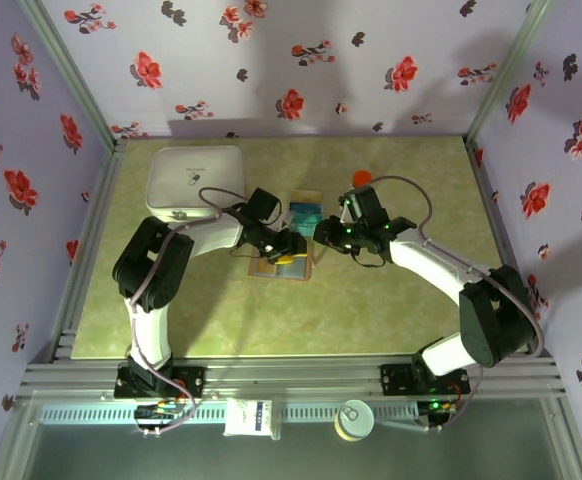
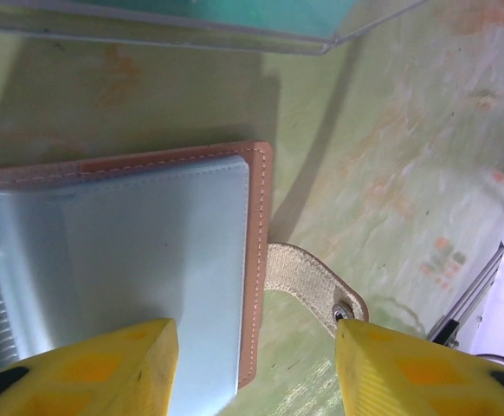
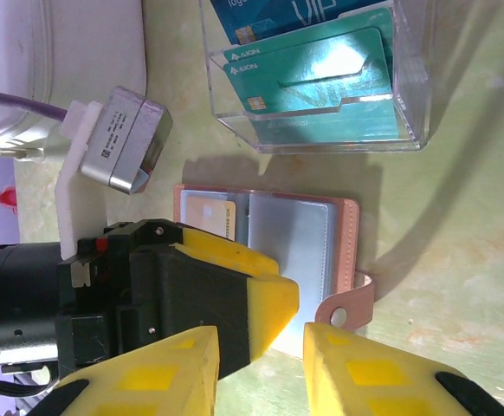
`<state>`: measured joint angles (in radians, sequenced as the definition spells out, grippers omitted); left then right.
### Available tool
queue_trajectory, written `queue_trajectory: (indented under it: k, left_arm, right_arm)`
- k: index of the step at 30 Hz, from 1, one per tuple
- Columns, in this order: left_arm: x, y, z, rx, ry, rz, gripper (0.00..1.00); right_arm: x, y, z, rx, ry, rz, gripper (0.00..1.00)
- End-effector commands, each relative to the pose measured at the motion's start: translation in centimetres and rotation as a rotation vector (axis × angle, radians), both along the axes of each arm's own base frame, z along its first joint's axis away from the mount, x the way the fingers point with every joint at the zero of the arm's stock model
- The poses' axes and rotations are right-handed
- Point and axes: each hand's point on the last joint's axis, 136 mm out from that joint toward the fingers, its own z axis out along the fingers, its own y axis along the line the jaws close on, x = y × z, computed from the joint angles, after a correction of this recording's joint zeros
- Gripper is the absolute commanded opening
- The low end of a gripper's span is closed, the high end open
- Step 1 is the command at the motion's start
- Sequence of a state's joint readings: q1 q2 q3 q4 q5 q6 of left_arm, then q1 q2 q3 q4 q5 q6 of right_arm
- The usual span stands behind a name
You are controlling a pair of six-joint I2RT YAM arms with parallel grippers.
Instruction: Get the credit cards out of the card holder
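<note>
Tan leather-like bifold card holder (image 3: 291,247) lay open on the green table (image 1: 391,310); left end effector (image 2: 256,368) stood half-open, empty, over its strap edge; right end effector (image 3: 261,351) was slightly parted, empty; pale thin credit card (image 3: 207,217) was likely stiff, slippery; pinch its exposed edge.

One card holder (image 3: 295,238) is counted, with one pale yellow card (image 3: 207,217) seen in its pockets. One clear tray (image 3: 412,95) is counted, holding one tan card, one blue card (image 3: 269,17) and two teal cards (image 3: 321,82); five cards are tallied in all. One white container (image 1: 196,180) and one orange-capped item (image 1: 361,178) are noted on the worktop (image 1: 391,310). Two arms are counted, with the left end effector (image 2: 256,355) and the right end effector (image 3: 256,373).
</note>
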<state>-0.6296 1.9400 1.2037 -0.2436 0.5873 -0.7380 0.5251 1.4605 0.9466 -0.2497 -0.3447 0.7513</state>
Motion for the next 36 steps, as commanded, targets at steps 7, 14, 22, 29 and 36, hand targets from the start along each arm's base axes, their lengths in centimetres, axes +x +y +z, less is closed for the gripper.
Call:
queue_trajectory:
  k: [7,14,22,29,36]
  left_arm:
    - [1.9,4.3,3.4,-0.012,-0.081,0.067,0.52]
    - [1.4,8.1,1.5,0.029,-0.058,0.117,0.48]
    - [1.2,9.5,-0.6,0.073,-0.03,0.127,0.38]
    - [-0.3,10.6,-2.0,0.102,-0.001,0.13,0.36]
    - [-0.9,11.1,-2.2,0.106,0.001,0.144,0.35]
  right_arm:
    - [-0.6,2.8,-1.2,0.006,0.045,0.058,0.32]
    - [-1.1,7.0,-2.3,-0.019,0.086,0.16,0.3]
    - [-1.5,10.4,-3.0,-0.015,0.108,0.227,0.27]
    - [-1.7,11.2,-5.9,-0.039,0.172,0.254,0.27]
    - [-2.5,9.2,-9.9,-0.159,0.227,0.247,0.26]
